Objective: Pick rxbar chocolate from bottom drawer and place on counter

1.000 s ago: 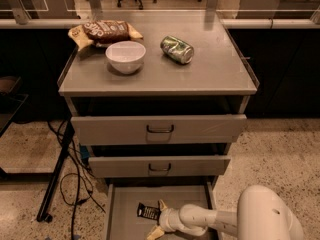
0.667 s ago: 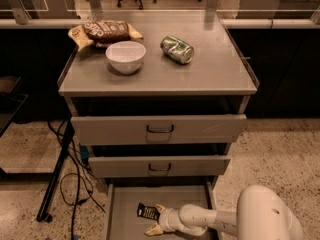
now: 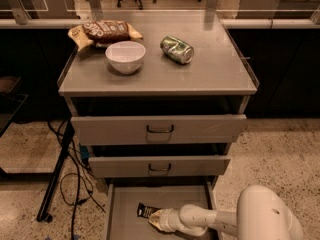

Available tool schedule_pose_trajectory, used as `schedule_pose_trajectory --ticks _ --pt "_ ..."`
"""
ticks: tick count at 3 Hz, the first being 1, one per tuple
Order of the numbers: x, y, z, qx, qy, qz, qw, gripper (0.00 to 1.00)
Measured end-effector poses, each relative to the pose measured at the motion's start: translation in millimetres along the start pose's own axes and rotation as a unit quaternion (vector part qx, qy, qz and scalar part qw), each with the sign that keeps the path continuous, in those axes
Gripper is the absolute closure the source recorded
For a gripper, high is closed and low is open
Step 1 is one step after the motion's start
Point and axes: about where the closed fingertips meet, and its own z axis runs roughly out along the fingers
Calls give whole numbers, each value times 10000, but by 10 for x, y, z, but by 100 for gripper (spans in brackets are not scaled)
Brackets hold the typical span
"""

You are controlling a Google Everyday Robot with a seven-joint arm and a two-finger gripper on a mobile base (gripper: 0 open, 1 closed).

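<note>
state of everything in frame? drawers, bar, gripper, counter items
bottom drawer: pulled open.
rxbar chocolate: lying on the drawer floor.
gripper: low in the bottom drawer, at the bar's right end.
top drawer: in, or nearly so.
middle drawer: same.
bowl: upright, empty, on the counter.
can: on its side, dented.
chip bag: lying flat, back left.

Bulbous glossy white arm (image 3: 222, 218), tan gripper (image 3: 157, 219) inside the bottom drawer (image 3: 175, 199)

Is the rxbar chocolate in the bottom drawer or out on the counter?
In: the rxbar chocolate lies on the bottom drawer floor, end effector right beside it.
</note>
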Motion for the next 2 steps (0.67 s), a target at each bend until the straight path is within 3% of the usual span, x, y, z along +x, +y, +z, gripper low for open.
schedule_pose_trajectory --ticks 1,2 --pt "0 0 0 0 0 0 10000 62" --pt "0 0 0 0 0 0 10000 39"
